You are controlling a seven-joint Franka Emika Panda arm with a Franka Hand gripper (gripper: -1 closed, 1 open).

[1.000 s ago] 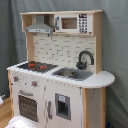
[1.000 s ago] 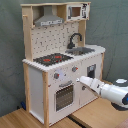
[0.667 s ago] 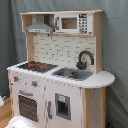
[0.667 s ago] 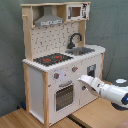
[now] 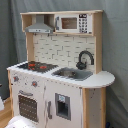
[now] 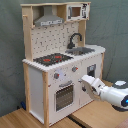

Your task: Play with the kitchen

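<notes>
The kitchen (image 6: 50, 75) looks like matt white-painted board edged with pale bare wood, its side posts and top shelf smooth and unvarnished. Above the gripper (image 6: 84, 83), the hob (image 6: 52, 59) is flat black with red rings, the faucet (image 6: 75, 39) glossy black, the hood (image 6: 48, 20) dull grey. The arm (image 6: 112, 93) behind the gripper has smooth, slightly shiny white plastic shells. A grey cloth backdrop (image 5: 10, 40) hangs in soft folds

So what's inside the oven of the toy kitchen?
Its door is closed. Through the oven door window in the second exterior view, only pale horizontal bars show against dark; whatever else the oven holds is hidden. The kitchen has knobs above the door.
</notes>
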